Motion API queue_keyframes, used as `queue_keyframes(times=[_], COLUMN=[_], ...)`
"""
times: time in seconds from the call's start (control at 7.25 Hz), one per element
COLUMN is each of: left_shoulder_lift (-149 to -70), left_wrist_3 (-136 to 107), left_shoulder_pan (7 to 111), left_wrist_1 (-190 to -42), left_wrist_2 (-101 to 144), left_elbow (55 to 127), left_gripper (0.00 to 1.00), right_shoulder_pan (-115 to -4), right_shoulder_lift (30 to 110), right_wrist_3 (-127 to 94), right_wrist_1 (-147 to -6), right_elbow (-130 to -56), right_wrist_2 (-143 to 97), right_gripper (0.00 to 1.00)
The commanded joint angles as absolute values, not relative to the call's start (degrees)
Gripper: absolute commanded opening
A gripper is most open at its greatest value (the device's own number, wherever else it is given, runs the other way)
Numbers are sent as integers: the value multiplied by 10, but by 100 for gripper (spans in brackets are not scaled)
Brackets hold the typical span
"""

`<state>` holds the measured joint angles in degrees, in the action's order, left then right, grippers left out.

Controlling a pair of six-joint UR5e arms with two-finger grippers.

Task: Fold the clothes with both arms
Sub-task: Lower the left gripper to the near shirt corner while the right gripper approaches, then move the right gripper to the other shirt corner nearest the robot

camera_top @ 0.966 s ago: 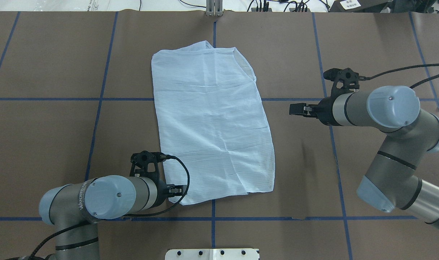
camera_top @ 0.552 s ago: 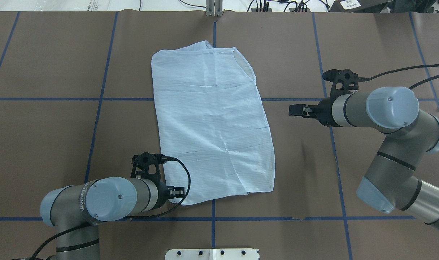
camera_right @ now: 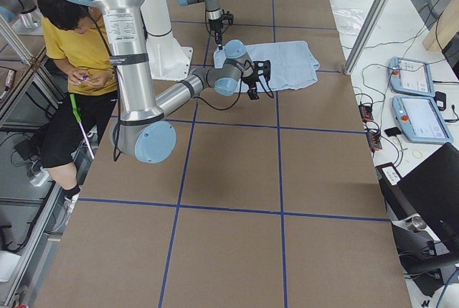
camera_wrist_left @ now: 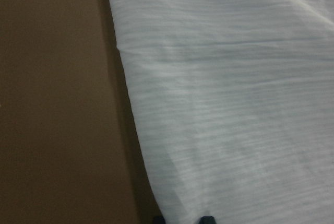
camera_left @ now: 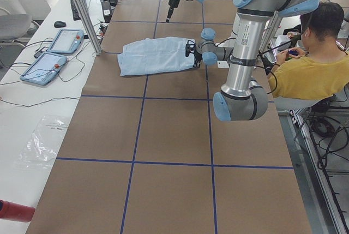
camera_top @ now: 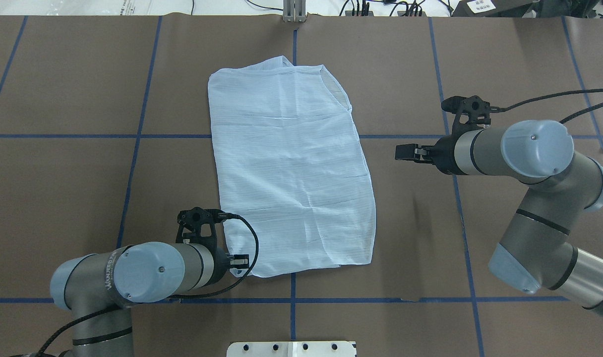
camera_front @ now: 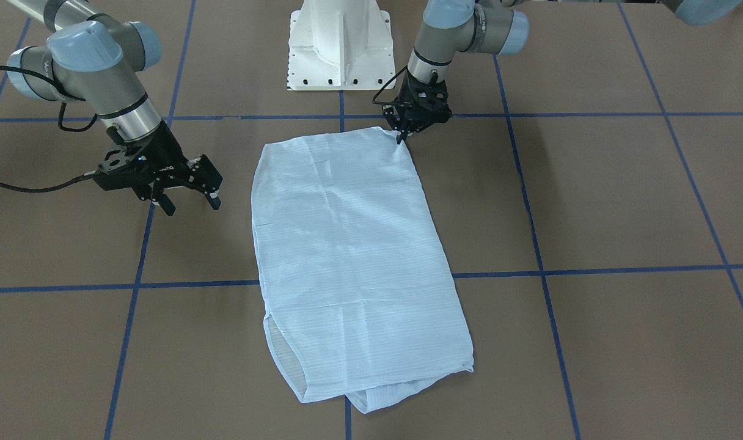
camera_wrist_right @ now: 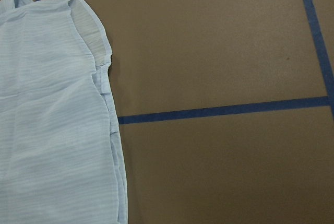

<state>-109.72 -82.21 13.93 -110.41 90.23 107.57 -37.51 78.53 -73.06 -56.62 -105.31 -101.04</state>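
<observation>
Front-facing: shirt (camera_front: pixel 347 244) lies flat mid-desk (camera_front: pixel 591 201) as a long folded panel. One short end is toward the white pedestal (camera_front: pixel 339 46), and the other has an under-layer poking out. Left hand (camera_front: pixel 402 135) points down at the pedestal-side corner, fingers pressed together on the fabric, pinching the shirt corner. Right hand (camera_front: pixel 192 206) hovers beside the shirt's long edge, apart from it, fingers spread, nothing in them.

Overhead: left arm (camera_top: pixel 148 270) comes in low at the near corner of the shirt, hand on the fabric edge. Right arm (camera_top: pixel 529 148) reaches in from the other side. Its hand is short of the cloth, with bare desk between. Blue tape lines (camera_top: pixel 133 148) grid the desk, and the shirt lies across the centre one.

Left side view: near arm's hand sits at the shirt's robot-side end. Far arm's hand hangs above the desk, apart from the cloth. A person (camera_left: pixel 311 70) in a yellow top sits behind the robot.

Right side view: near arm's hand is just beside the shirt, far one down at its corner. Can't judge finger state from here.

Left wrist: striped fabric fills most of the frame, brown desk on the left. Two dark fingertips (camera_wrist_left: pixel 207 219) show at the bottom edge with cloth between them.

Right wrist: shirt's open end at left, tape lines on bare desk, hand itself out of frame.
</observation>
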Motion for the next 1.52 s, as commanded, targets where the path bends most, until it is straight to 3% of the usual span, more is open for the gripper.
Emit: queue_keyframes(times=[0.0, 0.28, 0.55, 0.83, 1.38], left_shoulder_lift=[-1096, -1097, -1098, -1097, -1098], left_wrist_3=[-823, -826, -827, -827, -827], left_shoulder_pan=[142, 139, 139, 140, 137], left_wrist_1=[-1104, -1104, -1104, -1105, -1105], left_wrist_2=[896, 896, 892, 882, 882], left_elbow=[1078, 1078, 1078, 1078, 1078], left_gripper=[0, 0, 0, 0, 0], right_shoulder_pan=[-353, -275, -170, -101, -84], right_shoulder_lift=[779, 750, 644, 640, 622], right_wrist_3=[-789, -946, -1110, -1222, -1304], right_wrist_1=[-579, -679, -862, -882, -892], right_elbow=[-1063, -1112, -1116, -1110, -1077], right_wrist_2=[-990, -928, -856, -828, -794], right_gripper=[100, 93, 86, 76, 77])
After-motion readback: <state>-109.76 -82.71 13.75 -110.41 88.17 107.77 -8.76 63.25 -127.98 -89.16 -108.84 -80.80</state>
